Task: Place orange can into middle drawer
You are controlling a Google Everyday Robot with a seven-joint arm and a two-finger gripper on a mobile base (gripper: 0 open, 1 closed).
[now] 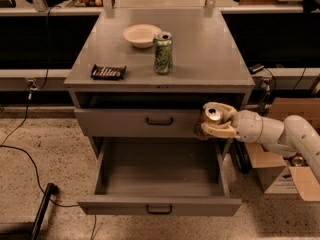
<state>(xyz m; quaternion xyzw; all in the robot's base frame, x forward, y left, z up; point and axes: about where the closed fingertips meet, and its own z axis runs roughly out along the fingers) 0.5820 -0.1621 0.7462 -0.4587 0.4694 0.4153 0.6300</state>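
We see a grey cabinet (210,59) with a broad flat top, and below it the middle drawer (160,169) is pulled well out, its inside bare and its small dark handle facing us at the front. Above it the upper drawer (125,123) sits pushed in. The robot's pale arm (285,134) reaches in from the right edge, level with that upper drawer, passing over a cardboard box (280,176) that stands on the floor beside the cabinet. At the arm's end the gripper (209,122) hangs just in front of the right end of the upper drawer's face, above the right rear corner of the open drawer. Its tan fingers (221,107) are closed around the orange can (212,119), one above it and one below. We find the can's long axis close to upright and a little tilted, with the silver top pointing up towards the camera and the body running down and slightly left. On the cabinet top a pale bowl (141,35) sits near the back, a green patterned can (162,54) stands upright just right of it, and a dark wrapped snack bar lies near the front left edge.
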